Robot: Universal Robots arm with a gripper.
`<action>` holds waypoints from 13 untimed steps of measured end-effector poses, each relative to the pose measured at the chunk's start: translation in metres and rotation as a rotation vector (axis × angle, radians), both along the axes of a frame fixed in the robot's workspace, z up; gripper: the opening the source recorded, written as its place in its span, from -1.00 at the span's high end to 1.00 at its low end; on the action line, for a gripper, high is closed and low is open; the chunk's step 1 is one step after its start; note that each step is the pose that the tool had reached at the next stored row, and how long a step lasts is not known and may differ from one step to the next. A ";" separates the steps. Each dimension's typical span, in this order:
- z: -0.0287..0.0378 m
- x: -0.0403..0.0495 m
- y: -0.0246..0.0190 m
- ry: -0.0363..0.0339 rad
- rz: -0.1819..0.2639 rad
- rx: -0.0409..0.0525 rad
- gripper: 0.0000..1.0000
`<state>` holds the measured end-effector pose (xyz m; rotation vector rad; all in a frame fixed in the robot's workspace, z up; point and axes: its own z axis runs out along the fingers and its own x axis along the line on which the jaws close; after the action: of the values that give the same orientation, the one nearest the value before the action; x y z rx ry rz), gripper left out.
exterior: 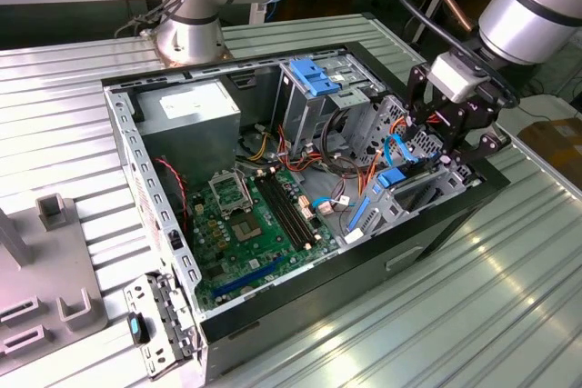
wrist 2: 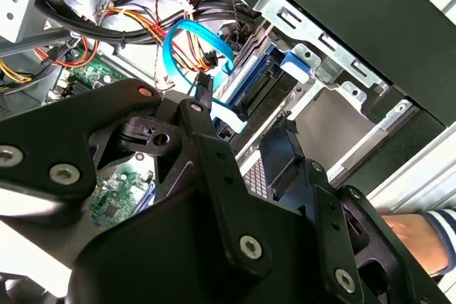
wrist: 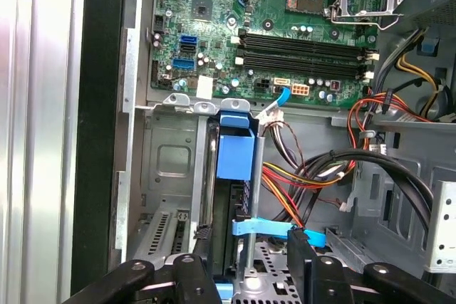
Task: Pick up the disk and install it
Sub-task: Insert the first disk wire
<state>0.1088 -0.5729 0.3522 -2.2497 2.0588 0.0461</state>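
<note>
Disk (wrist: 235,154): down on edge inside drive bay (wrist: 167,169), seemingly installed or nearly. Gripper (wrist: 251,250) half open astride its end, pinching nothing. Final seating unconfirmed.

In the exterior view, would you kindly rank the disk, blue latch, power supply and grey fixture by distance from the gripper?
1. the disk, just beneath the gripper
2. blue latch, atop the drive cage
3. power supply, far corner
4. grey fixture, the exterior view's left
</note>
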 end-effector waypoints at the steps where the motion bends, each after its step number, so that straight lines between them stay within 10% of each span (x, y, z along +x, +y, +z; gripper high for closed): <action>1: 0.0000 0.0000 0.0000 0.0000 0.000 0.0000 -0.07; 11: 0.0000 0.0117 0.0026 0.0000 0.089 0.0001 -0.07; 12: 0.0000 0.0118 0.0042 -0.0001 0.102 0.0001 -0.07; 13: 0.0003 0.0118 0.0182 0.0000 0.103 -0.0004 -0.07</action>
<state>0.1207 -0.5547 0.3525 -2.3542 1.9413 0.0529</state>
